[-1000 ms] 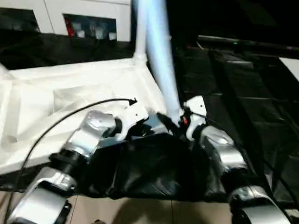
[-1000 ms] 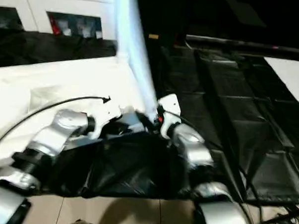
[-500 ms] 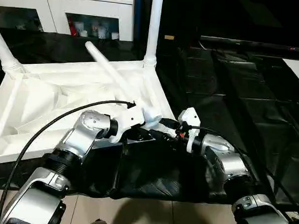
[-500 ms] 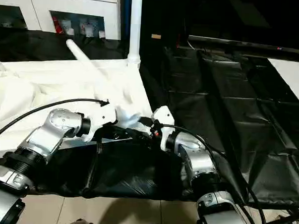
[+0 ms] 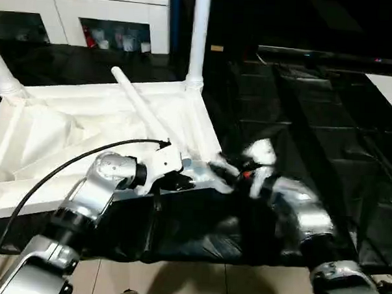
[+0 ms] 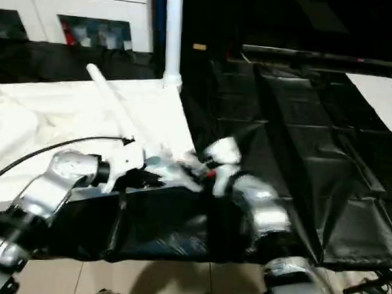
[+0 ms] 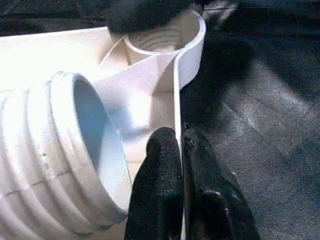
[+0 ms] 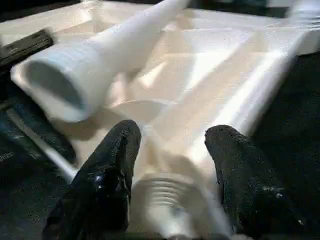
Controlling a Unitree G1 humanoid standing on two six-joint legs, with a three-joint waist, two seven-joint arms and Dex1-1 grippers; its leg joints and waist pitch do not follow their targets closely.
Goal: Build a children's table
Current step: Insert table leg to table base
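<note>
The children's table top (image 5: pixel 47 134) lies upside down on black sheeting. Two legs stand in its far corners, one at the right (image 5: pixel 199 36) and one at the left (image 5: pixel 4 73). A loose leg (image 5: pixel 142 109) lies slanted across the underside. Its threaded end (image 7: pixel 50 150) is beside my left gripper (image 5: pixel 185 181), which is shut on the thin rim at the near right corner. The round corner socket (image 7: pixel 155 42) is just beyond the left gripper. My right gripper (image 5: pixel 222 174) hovers at that corner with its fingers apart (image 8: pixel 174 131). A ribbed white part shows between them, and the loose leg (image 8: pixel 90 65) lies beyond.
Black sheeting (image 5: pixel 314 113) covers the floor to the right of the table. A white cabinet (image 5: pixel 78 18) stands at the back and a white panel (image 5: pixel 390 90) at the far right. A black cable (image 5: pixel 52 173) arcs over my left forearm. Pale tiles (image 5: pixel 177 283) show at the front.
One second ago the loose leg rose steeply beside my right gripper; now it lies across the underside. The right gripper's fingers have narrowed. The left gripper keeps its grip on the rim.
</note>
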